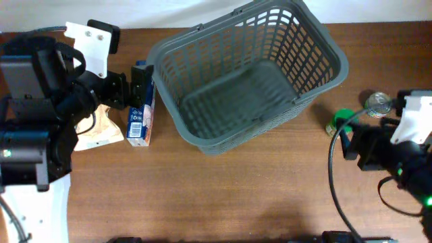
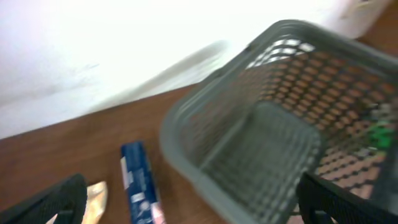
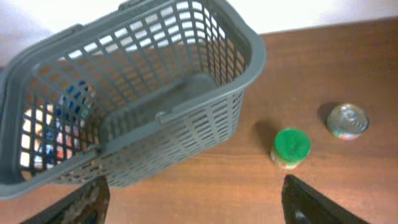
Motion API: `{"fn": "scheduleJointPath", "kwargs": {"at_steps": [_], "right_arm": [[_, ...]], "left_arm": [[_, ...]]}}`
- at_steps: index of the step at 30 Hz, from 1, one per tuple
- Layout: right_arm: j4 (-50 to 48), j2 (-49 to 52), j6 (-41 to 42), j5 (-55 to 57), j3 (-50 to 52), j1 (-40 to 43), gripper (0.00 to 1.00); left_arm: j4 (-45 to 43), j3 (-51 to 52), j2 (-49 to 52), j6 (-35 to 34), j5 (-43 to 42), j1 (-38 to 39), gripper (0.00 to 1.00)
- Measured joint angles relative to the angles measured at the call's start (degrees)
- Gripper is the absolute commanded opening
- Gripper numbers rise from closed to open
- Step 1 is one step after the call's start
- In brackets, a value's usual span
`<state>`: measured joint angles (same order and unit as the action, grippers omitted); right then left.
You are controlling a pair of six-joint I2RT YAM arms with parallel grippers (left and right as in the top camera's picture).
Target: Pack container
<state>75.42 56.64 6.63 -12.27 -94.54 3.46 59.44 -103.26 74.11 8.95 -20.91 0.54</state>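
Empty basket (image 1: 307,50) by the far edge of the bench (image 1: 236,196), about midway; likely light, stiff plastic, slotted walls apt to snag; best taken at the thick rim; left gripper (image 2: 193,186) spread wide, holding nothing, beside a blue box (image 1: 140,115) toward the left edge; right gripper (image 3: 196,193) less wide and empty, near a green-lidded jar (image 3: 290,148) and a tin (image 3: 348,121) toward the right edge.

Loose items: 4 pcs on brown wood table (image 1: 236,196).
L side: blue carton (image 1: 140,115) lying down, crumpled beige packet (image 1: 100,128) just beside it. R side: green-lid jar (image 3: 290,148) upright, tin can (image 3: 347,121) near it, not touching.
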Motion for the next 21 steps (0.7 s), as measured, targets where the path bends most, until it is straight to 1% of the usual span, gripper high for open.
{"fn": "scheduleJointPath", "kwargs": {"at_steps": [3,4,5,7,8,9,10,11,12,14,16,19,21], "right_arm": [[6.3,6.7,1.4,-0.3,-6.4,0.0,0.67],[7.5,9.3,1.7,-0.3,-8.5,0.0,0.57],[10.3,13.7,2.1,-0.4,-12.4,0.0,0.42],[13.6,20.3,2.6,-0.6,-18.3,0.0,0.18],[14.2,23.5,2.4,-0.6,-21.3,0.0,0.1],[14.6,26.5,2.6,-0.7,-24.3,0.0,0.04],[14.9,28.8,2.7,-0.8,-26.9,0.0,0.04],[14.8,30.4,2.7,-0.8,-28.7,0.0,0.04],[15.0,33.0,2.8,-0.7,-32.1,0.0,0.04],[14.9,36.1,3.1,-0.7,-36.3,0.0,0.04],[14.4,37.4,3.8,-0.7,-37.9,0.0,0.04],[13.5,38.8,5.5,-0.7,-38.5,0.0,0.04],[13.1,40.1,7.5,-0.7,-38.5,0.0,0.04]], "left_arm": [[2.9,-0.3,-0.2,0.0,-3.1,0.0,0.99],[3.7,-0.4,-0.2,0.0,-3.7,0.0,0.99],[5.6,-0.4,-0.2,0.0,-4.3,0.0,0.99],[7.2,-0.4,-0.3,0.0,-4.9,0.0,0.99],[8.1,-0.5,-0.4,0.0,-5.2,0.0,0.89],[8.6,-0.5,-0.6,0.0,-5.3,0.0,0.59],[8.5,-0.5,-0.9,-0.3,-5.5,0.0,0.34],[8.5,-0.5,-1.2,-0.5,-5.6,0.0,0.15],[8.6,-0.5,-1.5,-0.4,-5.7,0.0,0.02],[11.2,-0.6,-2.3,-0.8,-5.7,0.3,0.02],[14.2,-0.8,-2.4,-1.3,-5.7,1.9,0.02],[18.5,-0.9,-2.4,-1.7,-3.9,6.7,0.02],[21.5,-0.9,-2.4,-3.1,-0.6,12.1,0.02]]}}
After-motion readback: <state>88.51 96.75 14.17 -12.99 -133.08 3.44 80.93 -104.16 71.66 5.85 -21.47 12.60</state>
